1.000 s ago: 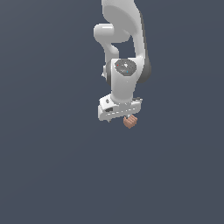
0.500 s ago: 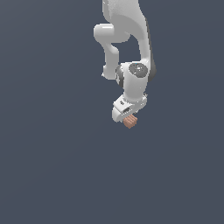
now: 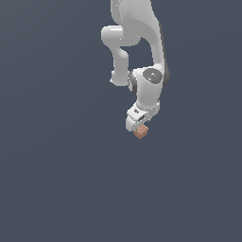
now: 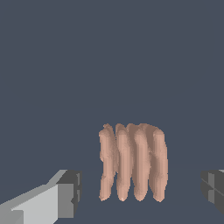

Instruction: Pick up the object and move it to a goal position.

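Ridged salmon-brown object (image 4: 132, 162) sits between the wide-spread fingers of the tool (image 3: 137, 126), untouched; approach isn't done yet, and lowering further comes next.

A bare simulated scene, no real room: flat, featureless slate-grey ground all around the white arm (image 3: 150, 90), with smooth rendered shading throughout.

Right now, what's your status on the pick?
Gripper open, fingers either side of the ridged salmon-brown lump, gaps both sides. Lump not gripped. No obstruction visible.
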Available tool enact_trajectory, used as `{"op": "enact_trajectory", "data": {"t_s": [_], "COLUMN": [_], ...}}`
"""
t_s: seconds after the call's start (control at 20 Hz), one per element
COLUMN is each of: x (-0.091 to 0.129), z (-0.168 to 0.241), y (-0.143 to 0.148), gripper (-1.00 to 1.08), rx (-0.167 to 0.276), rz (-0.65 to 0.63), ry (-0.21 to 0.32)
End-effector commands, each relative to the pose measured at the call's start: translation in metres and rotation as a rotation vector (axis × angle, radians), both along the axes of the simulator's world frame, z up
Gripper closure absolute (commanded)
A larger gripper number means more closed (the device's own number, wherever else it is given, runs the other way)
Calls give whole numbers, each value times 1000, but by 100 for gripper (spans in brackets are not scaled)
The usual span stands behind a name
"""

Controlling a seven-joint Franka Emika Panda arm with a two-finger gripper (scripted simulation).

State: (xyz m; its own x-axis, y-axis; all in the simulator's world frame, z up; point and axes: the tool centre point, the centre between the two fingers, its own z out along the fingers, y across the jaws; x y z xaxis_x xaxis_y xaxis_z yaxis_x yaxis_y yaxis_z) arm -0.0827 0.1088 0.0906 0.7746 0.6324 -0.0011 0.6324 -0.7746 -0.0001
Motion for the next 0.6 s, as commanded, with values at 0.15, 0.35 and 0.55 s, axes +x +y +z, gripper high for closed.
{"op": "enact_trajectory", "data": {"t_s": [0.15,0.35,0.55], "x": [0,-1,-2], "z": [-8,-26,-43], "y": [0,0,0], "gripper": [-92,-92,-92], "rx": [0,1,1], "rz": [0,3,5], "ry": [0,0,-1]}}
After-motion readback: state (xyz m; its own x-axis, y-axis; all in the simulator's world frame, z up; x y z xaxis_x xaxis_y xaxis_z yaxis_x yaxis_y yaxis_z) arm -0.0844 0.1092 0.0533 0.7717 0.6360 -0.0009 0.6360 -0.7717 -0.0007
